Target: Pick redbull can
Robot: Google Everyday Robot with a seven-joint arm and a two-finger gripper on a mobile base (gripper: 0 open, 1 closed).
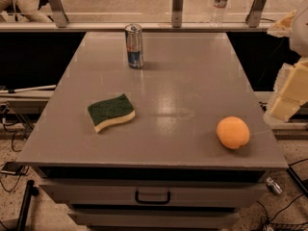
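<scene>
The redbull can [134, 46] stands upright at the back of the grey table [183, 81], left of the middle. It is slim, silver and blue, with a silver top. My gripper [288, 97] shows as cream-coloured parts at the right edge of the view, beyond the table's right side. It is far from the can and holds nothing that I can see.
A green and yellow sponge [111, 111] lies at the front left. An orange [233, 132] sits near the front right corner. A clear plastic bottle [220, 4] stands behind the railing at the back. A drawer handle [152, 196] is below the front edge.
</scene>
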